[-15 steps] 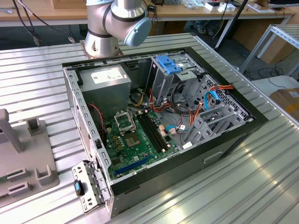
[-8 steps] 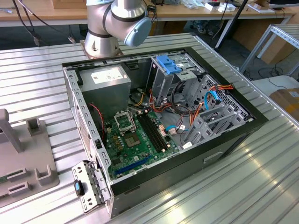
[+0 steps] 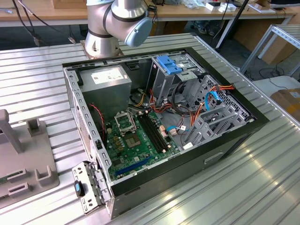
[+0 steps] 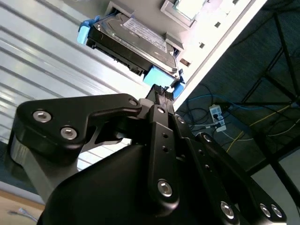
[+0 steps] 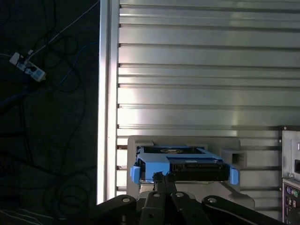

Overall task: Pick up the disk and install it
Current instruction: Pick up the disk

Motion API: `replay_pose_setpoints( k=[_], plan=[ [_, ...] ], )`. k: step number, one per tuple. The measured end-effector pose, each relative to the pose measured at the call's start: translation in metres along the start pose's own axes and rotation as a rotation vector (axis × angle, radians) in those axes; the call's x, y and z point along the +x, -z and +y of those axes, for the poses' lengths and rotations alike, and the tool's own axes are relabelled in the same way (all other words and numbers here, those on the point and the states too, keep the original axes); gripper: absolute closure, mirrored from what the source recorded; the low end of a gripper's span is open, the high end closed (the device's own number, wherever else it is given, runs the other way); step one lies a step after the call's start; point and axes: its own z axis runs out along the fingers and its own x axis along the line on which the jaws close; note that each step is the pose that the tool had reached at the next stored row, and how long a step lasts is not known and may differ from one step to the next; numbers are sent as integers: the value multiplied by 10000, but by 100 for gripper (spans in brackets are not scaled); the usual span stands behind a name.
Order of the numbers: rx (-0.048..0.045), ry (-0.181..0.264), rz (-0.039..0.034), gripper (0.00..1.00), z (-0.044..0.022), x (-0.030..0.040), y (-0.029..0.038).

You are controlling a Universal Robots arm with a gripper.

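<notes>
My hand [image 5: 159, 177] is narrow, its tips drawn close together right at the blue carrier frame of the disk [image 5: 180, 164]. I cannot tell whether they have actually bitten on the plastic. The disk stands on its edge in a grey holder [image 5: 187, 140] on the ribbed desk [image 5: 197, 70], close to the desk's edge, with floor cables [image 5: 42, 117] beyond it. My worry is a thin purchase on one edge only. On a lift the drive could tip, drag against the holder's wall, or slip free and go over the side. In the exterior view the computer case [image 3: 229, 145] has loose wires [image 3: 187, 110] crowding the drive cage [image 3: 164, 86], and I judge they could snag the frame.
</notes>
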Motion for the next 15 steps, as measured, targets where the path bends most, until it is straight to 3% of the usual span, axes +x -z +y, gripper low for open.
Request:
replay_pose_setpoints(
  k=[9,12,15],
  plan=[
    [-60,2553,112,89,0,0,-7],
    [-70,3019,132,89,-1,0,-7],
    [-71,3022,133,89,-1,0,-7]
  ],
)
